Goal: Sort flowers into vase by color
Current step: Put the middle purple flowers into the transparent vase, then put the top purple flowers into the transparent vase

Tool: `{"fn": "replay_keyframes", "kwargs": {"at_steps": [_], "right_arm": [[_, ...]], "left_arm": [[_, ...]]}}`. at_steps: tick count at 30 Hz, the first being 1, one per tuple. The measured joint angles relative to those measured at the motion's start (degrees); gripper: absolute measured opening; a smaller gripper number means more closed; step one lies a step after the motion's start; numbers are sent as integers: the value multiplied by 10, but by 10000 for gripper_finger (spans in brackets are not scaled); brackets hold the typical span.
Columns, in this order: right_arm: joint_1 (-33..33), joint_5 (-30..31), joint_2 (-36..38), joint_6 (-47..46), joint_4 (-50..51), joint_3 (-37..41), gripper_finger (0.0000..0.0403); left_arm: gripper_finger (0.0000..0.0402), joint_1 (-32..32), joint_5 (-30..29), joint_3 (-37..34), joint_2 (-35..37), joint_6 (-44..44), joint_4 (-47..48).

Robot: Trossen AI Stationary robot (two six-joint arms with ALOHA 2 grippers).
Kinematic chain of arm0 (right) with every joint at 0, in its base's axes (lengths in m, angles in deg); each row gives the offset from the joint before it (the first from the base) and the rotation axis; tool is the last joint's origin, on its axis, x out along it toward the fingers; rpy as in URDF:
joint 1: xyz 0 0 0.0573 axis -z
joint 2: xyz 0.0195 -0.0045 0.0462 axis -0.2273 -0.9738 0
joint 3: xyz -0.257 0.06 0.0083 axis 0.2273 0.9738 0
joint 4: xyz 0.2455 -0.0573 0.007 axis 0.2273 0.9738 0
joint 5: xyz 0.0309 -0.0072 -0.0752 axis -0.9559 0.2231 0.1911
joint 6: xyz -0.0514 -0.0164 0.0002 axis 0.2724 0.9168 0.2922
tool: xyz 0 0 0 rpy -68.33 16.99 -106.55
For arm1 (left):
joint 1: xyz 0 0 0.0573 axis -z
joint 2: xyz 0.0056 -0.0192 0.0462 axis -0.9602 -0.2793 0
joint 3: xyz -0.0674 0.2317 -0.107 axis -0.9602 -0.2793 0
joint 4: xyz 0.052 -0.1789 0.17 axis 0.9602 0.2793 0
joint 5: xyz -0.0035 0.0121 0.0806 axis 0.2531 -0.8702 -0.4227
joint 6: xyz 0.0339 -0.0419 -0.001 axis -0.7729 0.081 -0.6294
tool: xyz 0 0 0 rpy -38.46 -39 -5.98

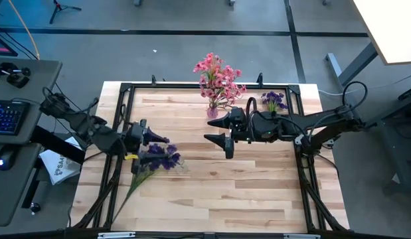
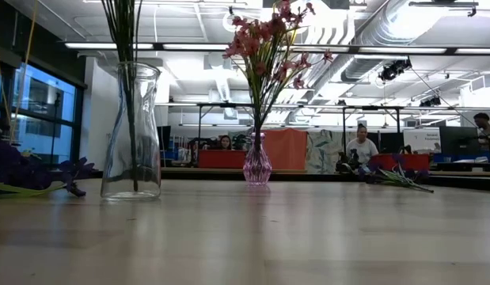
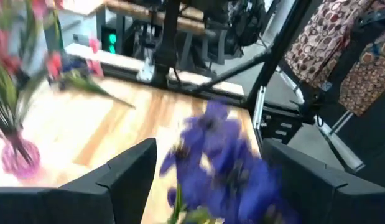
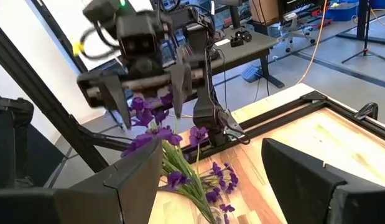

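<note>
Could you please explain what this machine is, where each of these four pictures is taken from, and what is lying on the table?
These are two dark robot arms at a wooden table, each ending in a two-finger gripper. One picture looks straight down from above, one looks level across the tabletop, and two come from cameras on the arms' wrists.

The left gripper is open right over a bunch of purple flowers lying on the table; from these views I cannot tell whether it touches them. The right gripper hangs open and empty near the middle.

At the far edge, a small pink vase holds pink flowers. Beside it, a clear glass vase holds a few purple flowers; the low view shows only their stems. People sit in the room behind.
</note>
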Motion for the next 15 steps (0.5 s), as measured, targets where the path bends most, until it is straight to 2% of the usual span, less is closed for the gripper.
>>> {"fn": "replay_keyframes", "kwargs": {"at_steps": [3,7,11,13,15], "right_arm": [[0,0,1,0,-2,0,268],[1,6,15,-21,6,0,268],[8,9,26,-70,82,-1,268],[7,19,27,-111,166,2,268],[-2,36,27,-178,236,29,268]], "left_arm": [[278,-9,-11,33,1,-50,0],[278,-34,-54,84,1,-97,0],[278,-82,-94,114,1,-130,-1],[278,-115,-82,115,1,-118,9],[278,-155,-32,114,-1,-85,45]]}}
